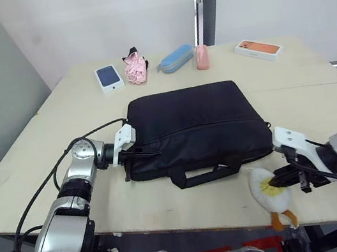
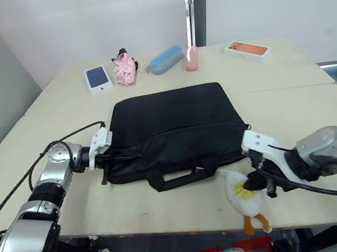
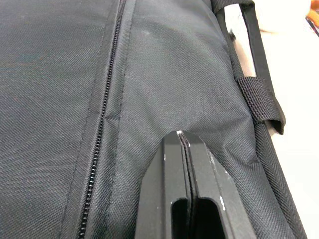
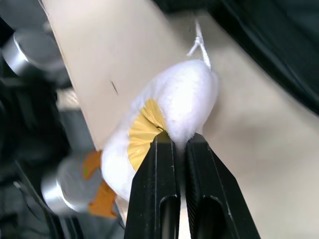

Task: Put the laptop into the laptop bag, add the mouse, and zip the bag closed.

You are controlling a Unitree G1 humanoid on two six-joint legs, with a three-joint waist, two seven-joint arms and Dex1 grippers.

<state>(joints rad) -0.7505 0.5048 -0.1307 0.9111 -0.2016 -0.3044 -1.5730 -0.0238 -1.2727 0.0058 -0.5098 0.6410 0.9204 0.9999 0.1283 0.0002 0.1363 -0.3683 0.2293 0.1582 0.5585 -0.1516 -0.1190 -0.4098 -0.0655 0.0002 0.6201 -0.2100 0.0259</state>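
Laptop bag (image 1: 194, 125) lies flat in middle of table (image 1: 46, 127), handles twd near edge. Left gripper (image 3: 182, 137) fingers pressed together on bag fabric at its left end, just beside zip (image 3: 102, 119). Right gripper (image 4: 178, 140) nearly closed, pinching white-yellow plush toy (image 1: 268, 188) at near table edge, right of handles. Phone boxes, pink cloth, blue case at far side

The black bag (image 1: 194, 127) is laid flat mid-table, its strap handles (image 1: 206, 174) turned toward the near edge, its zipper line seen closed.
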